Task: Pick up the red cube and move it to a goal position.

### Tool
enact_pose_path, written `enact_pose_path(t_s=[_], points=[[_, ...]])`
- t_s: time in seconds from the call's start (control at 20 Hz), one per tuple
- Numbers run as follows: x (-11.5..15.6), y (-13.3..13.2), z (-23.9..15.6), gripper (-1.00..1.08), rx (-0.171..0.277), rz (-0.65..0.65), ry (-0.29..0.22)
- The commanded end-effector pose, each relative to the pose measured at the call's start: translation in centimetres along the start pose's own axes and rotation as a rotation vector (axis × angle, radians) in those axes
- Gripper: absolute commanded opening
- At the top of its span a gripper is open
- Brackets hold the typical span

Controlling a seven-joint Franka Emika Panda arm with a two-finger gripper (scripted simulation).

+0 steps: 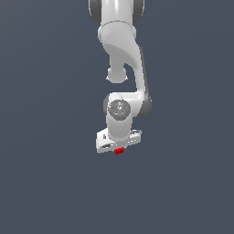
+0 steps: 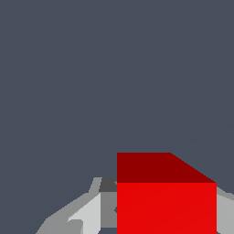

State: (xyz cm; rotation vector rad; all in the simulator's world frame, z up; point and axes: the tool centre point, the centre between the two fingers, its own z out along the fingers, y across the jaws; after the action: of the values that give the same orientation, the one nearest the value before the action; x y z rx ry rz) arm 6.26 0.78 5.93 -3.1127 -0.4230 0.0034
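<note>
- Arm (image 1: 122,59): we see it reach down from 12 o'clock, plain grey ground open on all sides.
- Gripper (image 1: 119,150): we log its fingers (image 2: 87,215) closed on the cube.
- Red cube (image 1: 119,151): between the fingertips, edges square, beneath the white hand.

No legible text, labels, brands, numbers or signs in either view
</note>
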Motion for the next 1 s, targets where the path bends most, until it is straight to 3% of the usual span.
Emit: enact_pose_path(t_s=[0.0,0.95], points=[[-0.7,-0.3,-1.6,-1.0,0.0,0.0,0.002],[-7.2,-3.5,-16.7,-1.0,-0.001,0.0,0.002]])
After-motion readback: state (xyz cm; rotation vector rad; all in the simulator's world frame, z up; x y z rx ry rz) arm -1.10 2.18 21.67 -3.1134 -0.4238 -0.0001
